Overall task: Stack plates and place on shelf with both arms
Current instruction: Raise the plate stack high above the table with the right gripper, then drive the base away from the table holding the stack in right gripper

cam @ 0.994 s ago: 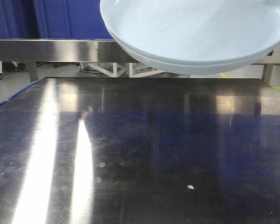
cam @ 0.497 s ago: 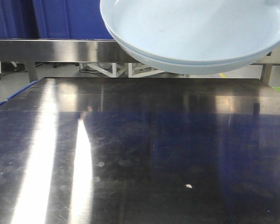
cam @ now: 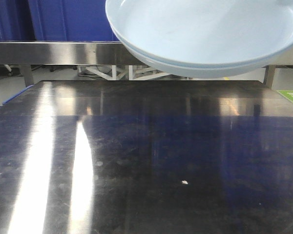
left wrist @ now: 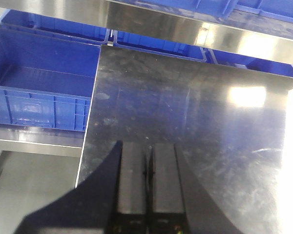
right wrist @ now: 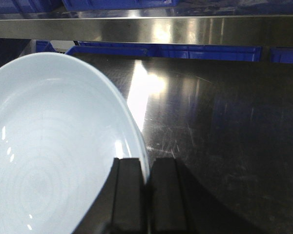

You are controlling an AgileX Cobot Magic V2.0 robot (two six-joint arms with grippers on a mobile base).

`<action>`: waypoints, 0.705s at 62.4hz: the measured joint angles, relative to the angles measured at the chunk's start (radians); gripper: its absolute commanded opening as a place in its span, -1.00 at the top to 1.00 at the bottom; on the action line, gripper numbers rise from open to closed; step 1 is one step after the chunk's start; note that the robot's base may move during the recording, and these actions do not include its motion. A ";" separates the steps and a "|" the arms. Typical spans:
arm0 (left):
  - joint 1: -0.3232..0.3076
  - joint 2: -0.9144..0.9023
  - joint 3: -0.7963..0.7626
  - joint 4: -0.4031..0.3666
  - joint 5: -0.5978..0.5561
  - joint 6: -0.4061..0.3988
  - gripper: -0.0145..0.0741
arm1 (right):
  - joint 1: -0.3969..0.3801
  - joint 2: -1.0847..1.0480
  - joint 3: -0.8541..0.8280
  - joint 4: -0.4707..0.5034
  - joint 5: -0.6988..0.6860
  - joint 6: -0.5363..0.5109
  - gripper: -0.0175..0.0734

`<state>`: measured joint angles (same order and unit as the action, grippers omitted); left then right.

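Observation:
Two pale blue-white plates (cam: 205, 34) are stacked one inside the other and held in the air above the steel table, at the top of the front view. In the right wrist view my right gripper (right wrist: 147, 163) is shut on the rim of the plates (right wrist: 53, 156), one finger inside and one outside. My left gripper (left wrist: 149, 146) is shut and empty, well above the left edge of the table (left wrist: 195, 112). Neither arm shows in the front view.
A steel shelf rail (cam: 53, 52) runs across behind the table (cam: 146, 161), with blue bins (cam: 63, 19) above it. A blue crate (left wrist: 39, 87) sits left of the table. A small white speck (cam: 184, 183) lies on the tabletop.
The table and background have shifted slightly left in the front view. The stacked plates stay at the same place in the frame.

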<state>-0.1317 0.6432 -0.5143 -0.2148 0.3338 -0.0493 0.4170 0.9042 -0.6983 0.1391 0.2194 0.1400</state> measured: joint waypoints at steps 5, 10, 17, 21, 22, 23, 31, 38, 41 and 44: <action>0.000 0.000 0.000 0.000 0.000 0.000 0.45 | 0.000 0.000 0.000 0.000 0.000 0.000 0.51; 0.000 0.000 0.000 0.000 0.000 0.000 0.45 | 0.000 0.000 0.000 0.000 0.000 0.000 0.51; 0.000 0.000 0.000 0.000 0.000 0.000 0.45 | 0.000 0.000 0.000 0.000 0.000 0.000 0.51; 0.000 0.000 0.000 0.000 0.000 0.000 0.45 | 0.000 0.000 0.000 0.000 0.000 0.000 0.51; 0.000 0.000 0.000 0.000 0.000 0.000 0.45 | 0.000 0.000 0.000 0.000 0.000 0.000 0.51; 0.000 0.000 0.000 0.000 0.000 0.000 0.45 | 0.000 0.000 0.000 0.000 0.000 0.000 0.51; 0.000 0.000 0.000 0.000 0.000 0.000 0.45 | 0.000 0.000 0.000 0.000 0.000 0.000 0.51; 0.000 0.000 0.000 0.000 0.000 0.000 0.45 | 0.000 0.000 0.000 0.000 0.000 0.000 0.51; 0.000 0.000 0.000 0.000 0.000 0.000 0.45 | 0.000 0.000 0.000 0.000 0.000 0.000 0.51; 0.000 0.000 0.000 0.000 0.000 0.000 0.45 | 0.000 0.000 0.000 0.000 0.000 0.000 0.51</action>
<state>-0.1317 0.6432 -0.5143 -0.2148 0.3338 -0.0493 0.4170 0.9042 -0.6983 0.1391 0.2194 0.1400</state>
